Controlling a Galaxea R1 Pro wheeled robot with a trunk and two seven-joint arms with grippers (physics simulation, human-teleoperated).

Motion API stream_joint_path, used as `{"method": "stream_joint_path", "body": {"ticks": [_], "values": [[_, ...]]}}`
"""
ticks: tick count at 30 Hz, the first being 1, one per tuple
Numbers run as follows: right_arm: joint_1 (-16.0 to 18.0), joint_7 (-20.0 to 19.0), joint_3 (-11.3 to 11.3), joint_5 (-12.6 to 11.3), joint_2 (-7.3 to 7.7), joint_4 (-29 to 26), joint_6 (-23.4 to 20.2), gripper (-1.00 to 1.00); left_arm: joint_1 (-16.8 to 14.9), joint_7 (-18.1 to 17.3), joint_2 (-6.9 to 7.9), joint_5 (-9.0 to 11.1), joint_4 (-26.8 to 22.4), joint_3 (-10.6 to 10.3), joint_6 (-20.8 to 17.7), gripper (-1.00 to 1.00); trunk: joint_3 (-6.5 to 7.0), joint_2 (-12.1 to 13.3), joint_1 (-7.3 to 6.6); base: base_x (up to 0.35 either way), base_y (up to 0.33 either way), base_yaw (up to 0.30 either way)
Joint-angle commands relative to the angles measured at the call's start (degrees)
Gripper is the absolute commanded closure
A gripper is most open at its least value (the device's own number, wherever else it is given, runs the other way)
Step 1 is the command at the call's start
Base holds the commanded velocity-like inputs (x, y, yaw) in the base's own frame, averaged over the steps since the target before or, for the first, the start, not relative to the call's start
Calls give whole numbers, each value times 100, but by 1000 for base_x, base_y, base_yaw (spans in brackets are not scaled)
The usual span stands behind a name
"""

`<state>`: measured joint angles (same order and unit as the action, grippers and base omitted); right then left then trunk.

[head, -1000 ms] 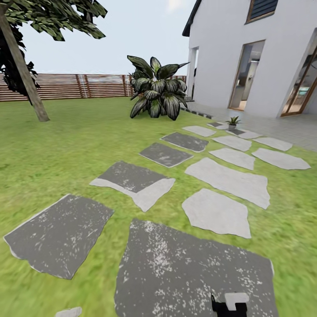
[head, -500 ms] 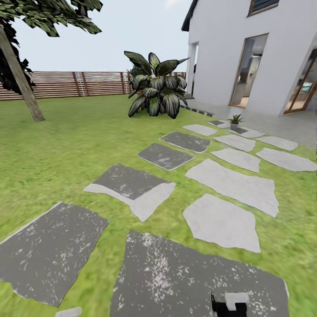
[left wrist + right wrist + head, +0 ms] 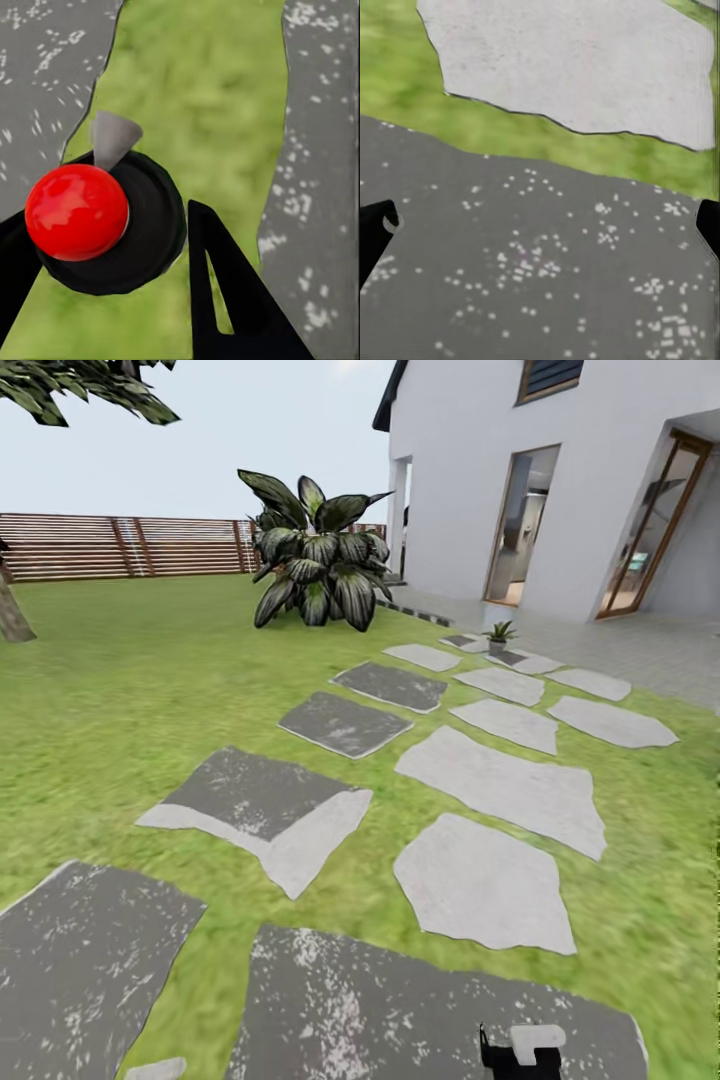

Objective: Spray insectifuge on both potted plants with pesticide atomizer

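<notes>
While no writing or brand shows on anything here, I list what I see from largest to smallest.

Garden [image 3: 120,680]: green lawn running to a brown slatted fence [image 3: 120,546]; a white house [image 3: 470,470] stands at its right, roof cut off by the frame.

Stepping stones [image 3: 480,880]: pale and dark grey slabs; the nearest run off the lower edge.

Big dark-leaved plant [image 3: 315,555]: beside the house corner.

Potted plant [image 3: 498,634]: one small green rosette, far off at the end of the stones near the house; pot barely legible.

Pesticide atomizer [image 3: 105,225]: black round body, glossy red ball, grey nozzle, seen from above. My left gripper [image 3: 112,289] is clamped on it, dark fingers [image 3: 225,300] either side.

My right gripper [image 3: 540,225]: fingers spread wide, holding nothing, over a speckled dark slab [image 3: 540,277].
</notes>
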<state>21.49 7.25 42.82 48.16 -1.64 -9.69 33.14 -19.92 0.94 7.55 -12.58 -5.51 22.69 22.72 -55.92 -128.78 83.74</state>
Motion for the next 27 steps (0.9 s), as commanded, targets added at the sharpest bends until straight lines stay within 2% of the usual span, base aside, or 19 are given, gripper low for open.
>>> {"method": "stream_joint_path", "body": {"ticks": [1, 27], "values": [[4, 40, 24, 62, -3, 3, 9, -100, -3, 10, 1, -60, 6, 42, 22, 100, -5, -2, 2, 336, 0, -233], [4, 40, 24, 62, -3, 3, 9, -100, -3, 9, 1, -60, 6, 43, 23, 100, -5, -2, 2, 337, 0, -233]]}}
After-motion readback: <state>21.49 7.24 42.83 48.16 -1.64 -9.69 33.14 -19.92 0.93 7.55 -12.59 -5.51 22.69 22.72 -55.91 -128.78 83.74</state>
